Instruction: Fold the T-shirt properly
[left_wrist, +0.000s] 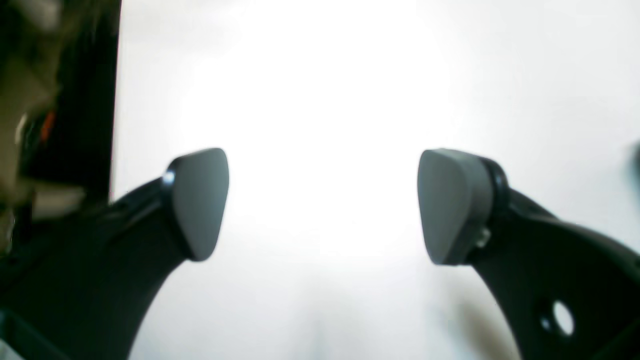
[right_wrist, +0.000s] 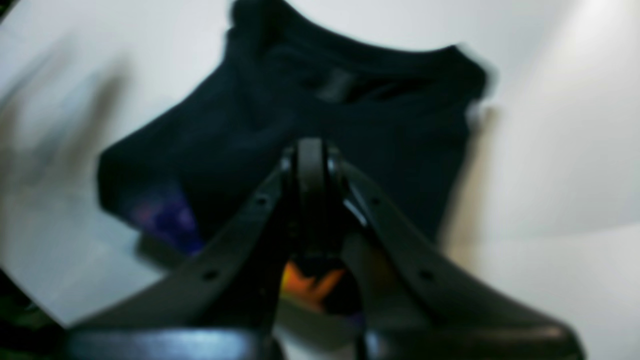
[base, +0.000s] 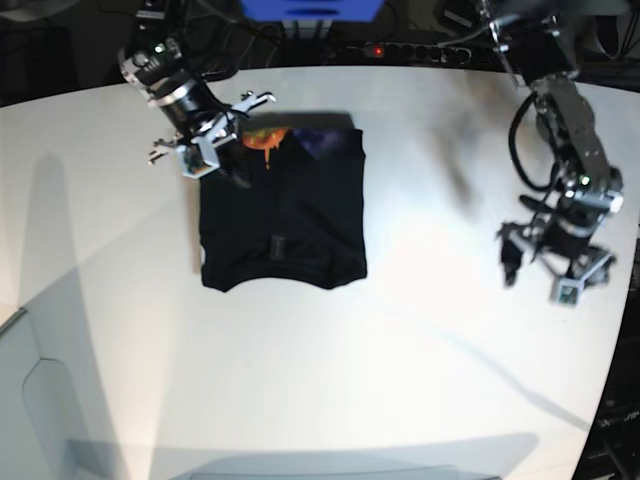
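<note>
The black T-shirt (base: 285, 215) lies folded into a rough square on the white table (base: 400, 350), left of centre. Its collar is toward the front, and an orange-and-purple print (base: 262, 138) shows at its far edge. My right gripper (base: 225, 145) is at the shirt's far left corner. In the blurred right wrist view its fingers (right_wrist: 310, 160) are pressed together above the black cloth (right_wrist: 380, 130), with the orange print (right_wrist: 307, 287) below them; I see nothing between them. My left gripper (base: 540, 275) is far right, open and empty over bare table, as the left wrist view (left_wrist: 322, 205) shows.
A power strip with a red light (base: 400, 50), cables and a blue box (base: 310, 10) lie beyond the table's far edge. A pale panel (base: 40, 400) sits at the front left corner. The table's right edge runs close to my left arm.
</note>
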